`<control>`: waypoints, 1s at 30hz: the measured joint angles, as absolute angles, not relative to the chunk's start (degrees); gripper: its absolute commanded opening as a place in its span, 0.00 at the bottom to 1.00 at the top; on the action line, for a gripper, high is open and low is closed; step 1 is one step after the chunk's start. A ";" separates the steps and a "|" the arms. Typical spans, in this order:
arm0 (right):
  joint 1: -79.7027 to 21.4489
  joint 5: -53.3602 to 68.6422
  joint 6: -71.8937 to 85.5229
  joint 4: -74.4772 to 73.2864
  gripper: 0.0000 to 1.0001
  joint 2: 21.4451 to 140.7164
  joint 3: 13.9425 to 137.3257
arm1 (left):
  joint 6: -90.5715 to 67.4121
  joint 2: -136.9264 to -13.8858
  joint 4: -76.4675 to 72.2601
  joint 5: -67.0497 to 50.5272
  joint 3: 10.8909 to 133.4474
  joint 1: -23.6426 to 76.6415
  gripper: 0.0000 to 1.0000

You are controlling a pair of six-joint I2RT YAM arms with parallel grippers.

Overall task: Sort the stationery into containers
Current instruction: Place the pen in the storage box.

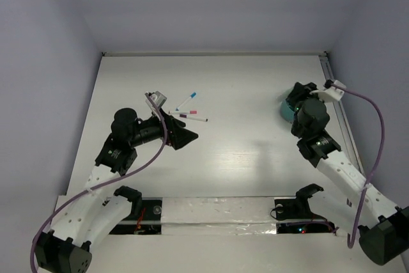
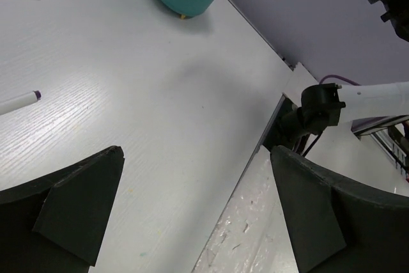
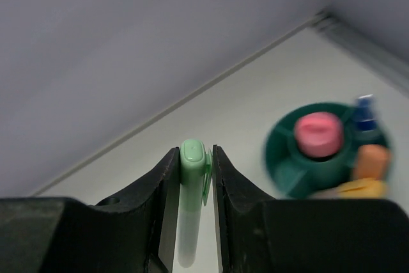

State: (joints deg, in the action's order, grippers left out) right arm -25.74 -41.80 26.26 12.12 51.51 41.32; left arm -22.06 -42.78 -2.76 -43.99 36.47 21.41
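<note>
Purple cables (image 1: pixel 378 126) trail off both my arms. Lilac walls (image 1: pixel 211 4) round a white wood-grain table (image 1: pixel 243 158). L gripper (image 2: pixel 195 215) spread wide, holding nothing, nr three loose markers (image 1: pixel 184 112). R gripper (image 3: pixel 193 155) clamped on pale green pen (image 3: pixel 190 202), nr teal holder (image 3: pixel 281 151) w/ pink-topped piece (image 3: pixel 318 133).
</note>
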 measured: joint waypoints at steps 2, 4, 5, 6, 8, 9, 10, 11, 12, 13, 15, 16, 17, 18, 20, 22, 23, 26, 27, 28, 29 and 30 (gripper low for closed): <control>-23.77 -46.96 23.62 12.23 0.00 49.78 39.90 | -21.45 -41.80 -1.87 -43.57 36.47 21.41 0.99; -22.35 -51.62 20.86 12.32 0.00 49.52 39.11 | -21.19 -40.66 -1.50 -43.35 36.47 21.56 0.99; -21.61 -53.47 19.38 12.32 0.00 49.98 38.98 | -21.06 -40.07 -1.39 -43.33 36.47 21.82 0.99; -20.84 -54.94 18.09 12.38 0.00 50.63 38.94 | -21.02 -39.59 -1.34 -43.35 36.47 22.20 0.99; -19.59 -57.04 15.92 12.38 0.00 52.16 38.94 | -20.91 -38.74 -1.21 -43.38 36.47 22.92 0.99; -18.96 -57.65 15.07 12.40 0.00 52.93 38.94 | -20.82 -38.30 -1.02 -43.35 36.47 23.24 0.99; -18.17 -58.22 14.24 12.51 0.00 53.91 38.94 | -20.75 -37.98 -0.89 -43.33 36.47 23.55 0.99; -17.54 -58.59 13.45 12.62 0.00 54.81 38.94 | -20.62 -37.65 -0.78 -43.31 36.47 23.70 0.99; -16.91 -58.85 12.64 12.91 0.00 55.81 38.94 | -20.58 -37.52 -0.62 -43.31 36.47 23.90 0.99; -16.38 -59.11 11.88 13.65 0.00 56.77 38.94 | -20.56 -37.34 -0.49 -43.27 36.47 24.12 0.99; -15.77 -59.53 9.80 15.75 0.00 59.16 38.96 | -20.45 -37.17 -0.36 -43.27 36.47 24.45 0.99; -15.64 -59.59 8.78 16.80 0.00 60.27 38.96 | -20.43 -37.10 -0.32 -43.27 36.47 24.58 0.99; -15.40 -59.61 7.90 17.91 0.00 61.39 39.03 | -20.40 -37.04 -0.23 -43.29 36.47 24.73 0.99; -15.33 -59.59 7.09 18.87 0.00 62.57 39.18 | -20.40 -36.97 -0.12 -43.29 36.47 24.80 0.99; -15.33 -59.57 5.74 20.88 0.00 64.84 39.38 | -20.40 -36.95 -0.10 -43.29 36.47 24.84 0.99; -15.33 -59.55 4.64 22.55 0.00 66.52 39.40 | -20.40 -36.97 -0.08 -43.27 36.47 25.04 0.99; -15.33 -59.55 4.23 23.38 0.00 67.29 39.40 | -20.38 -36.99 -0.08 -43.29 36.47 25.04 0.99; -15.33 -59.42 3.29 25.06 0.00 69.23 39.53 | -20.38 -37.21 -0.08 -43.29 36.47 25.04 0.99; -15.33 -59.35 3.09 25.45 0.00 69.63 39.53 | -20.38 -37.36 -0.12 -43.29 36.47 25.04 0.99; -15.33 -59.31 2.74 26.13 0.00 70.06 39.53 | -20.38 -37.54 -0.10 -43.27 36.47 25.04 0.99; -15.31 -59.29 2.48 26.72 0.00 70.37 39.53 | -20.38 -37.78 -0.10 -43.27 36.47 25.04 0.99; -15.33 -59.29 2.20 27.55 0.00 70.70 39.53 | -20.38 -38.09 -0.10 -43.27 36.47 25.04 0.99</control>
